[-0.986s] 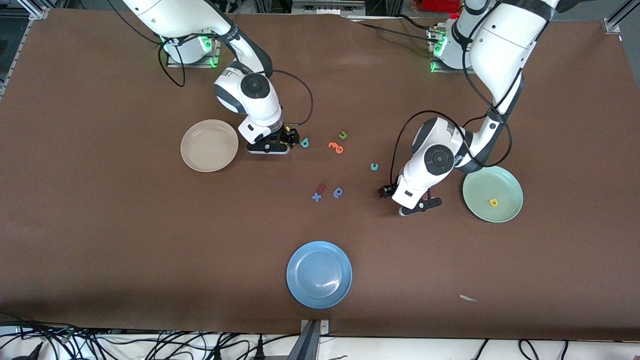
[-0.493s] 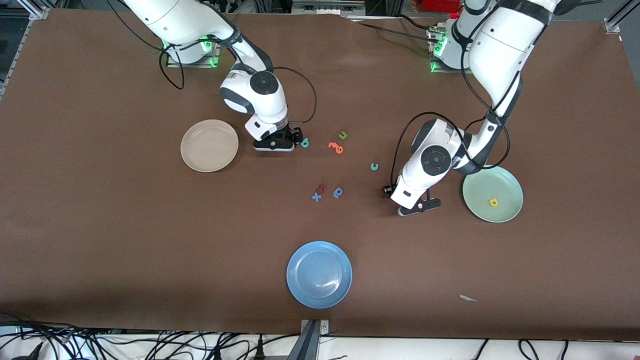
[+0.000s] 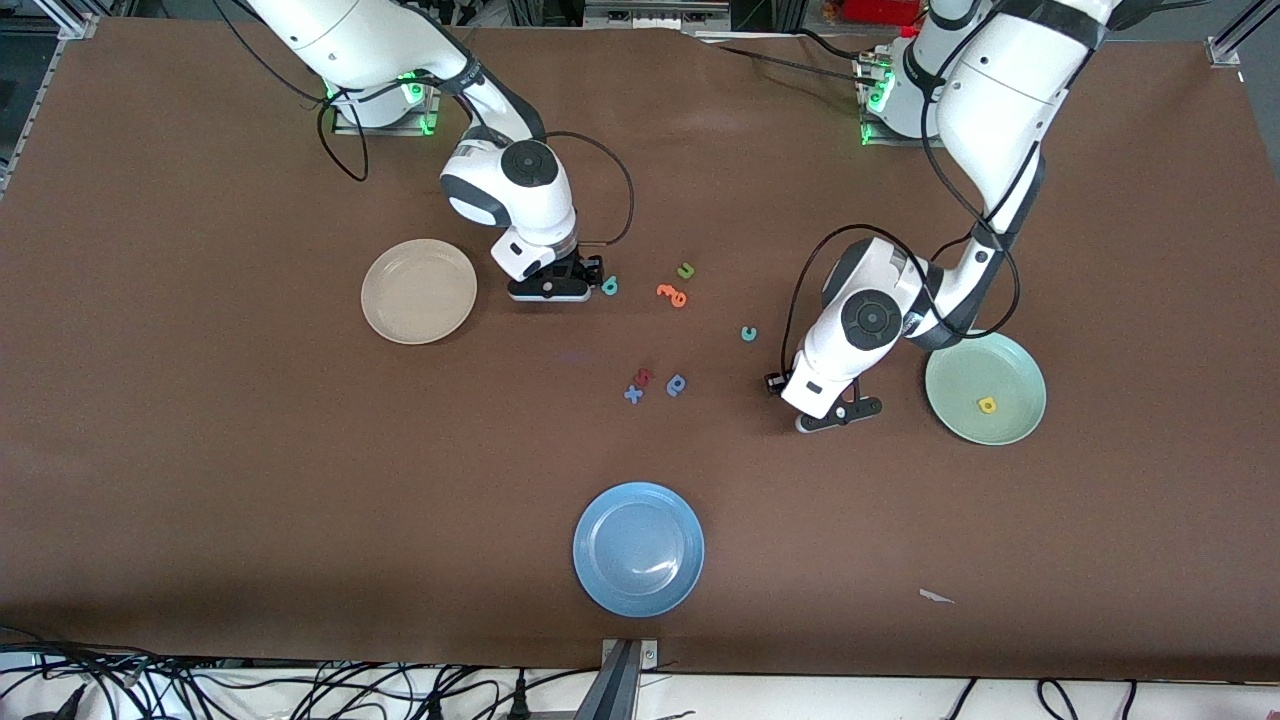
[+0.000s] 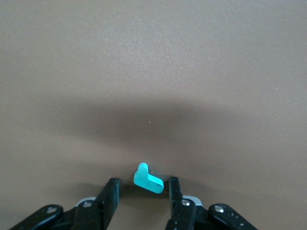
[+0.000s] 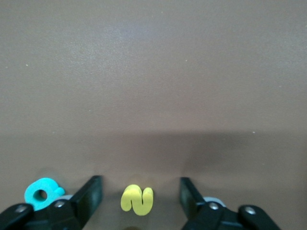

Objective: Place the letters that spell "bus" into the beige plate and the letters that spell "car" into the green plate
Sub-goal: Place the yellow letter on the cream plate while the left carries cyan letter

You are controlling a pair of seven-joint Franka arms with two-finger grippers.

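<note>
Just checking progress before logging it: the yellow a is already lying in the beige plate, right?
Not quite. The front view shows the yellow a lying in the green plate, toward the left arm's end of the table; the beige plate holds no letter.

Brown table. Beige plate, mint-green plate, blue plate. Teal "r"; yellow "s"; teal "b".

You cannot see the teal "r" in the front view; the left arm's wrist hides it there.
</note>
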